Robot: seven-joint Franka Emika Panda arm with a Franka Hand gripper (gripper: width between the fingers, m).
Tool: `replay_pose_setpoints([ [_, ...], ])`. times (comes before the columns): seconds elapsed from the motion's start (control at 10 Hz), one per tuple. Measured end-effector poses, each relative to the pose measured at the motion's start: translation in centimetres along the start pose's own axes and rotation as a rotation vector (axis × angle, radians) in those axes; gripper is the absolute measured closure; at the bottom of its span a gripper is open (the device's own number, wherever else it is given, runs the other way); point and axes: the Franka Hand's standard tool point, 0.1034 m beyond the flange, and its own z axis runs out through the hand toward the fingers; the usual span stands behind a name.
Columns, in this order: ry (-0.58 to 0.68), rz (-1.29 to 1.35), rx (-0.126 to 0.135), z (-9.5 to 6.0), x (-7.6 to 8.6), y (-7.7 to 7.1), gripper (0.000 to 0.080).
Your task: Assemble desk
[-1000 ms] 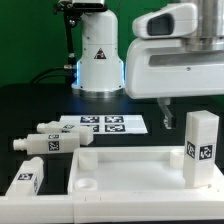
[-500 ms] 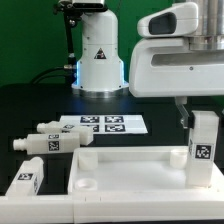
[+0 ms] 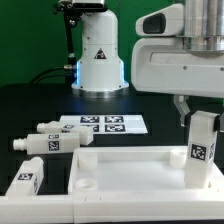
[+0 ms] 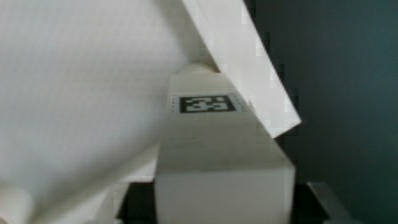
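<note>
My claw [image 3: 198, 113] is over the upright leg [image 3: 202, 150], lower right, on the tabletop's [image 3: 130, 153] edge. It is clamped. The leg seems light, stiff and smooth, so I grip its flat sides.

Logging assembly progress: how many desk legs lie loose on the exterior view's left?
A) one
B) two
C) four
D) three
D: three legs lie there, two beside the marker board and one nearer the front, while the fourth leg stands upright at the tabletop on the exterior view's right.
</note>
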Motion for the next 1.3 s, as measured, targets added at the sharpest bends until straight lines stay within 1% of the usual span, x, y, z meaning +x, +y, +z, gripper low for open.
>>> replay_pose_setpoints([
  [0.1,0.001,0.109,0.021,0.0,0.1,0.7,0.0515],
  [0.2,-0.002,0.146,0.018,0.0,-0.1,0.5,0.0515],
  [0.5,-0.007,0.319,0.019,0.0,-0.1,0.6,0.0514],
  [0.6,-0.025,0.550,0.034,0.0,-0.3,0.5,0.0514],
  [0.7,-0.037,0.757,0.061,0.0,-0.6,0.5,0.0514],
  [0.8,-0.043,0.791,0.070,-0.1,-0.7,0.6,0.0514],
  [0.9,-0.043,0.790,0.070,0.0,-0.7,0.5,0.0404],
  [1.0,-0.039,0.734,0.064,0.1,-0.9,0.5,0.0404],
  [1.1,-0.029,0.544,0.061,0.0,-1.1,0.3,0.0257],
  [1.2,-0.019,0.304,0.068,0.0,-0.8,0.1,0.0173],
  [1.3,-0.013,0.131,0.069,0.1,-0.8,-0.1,0.0173],
])
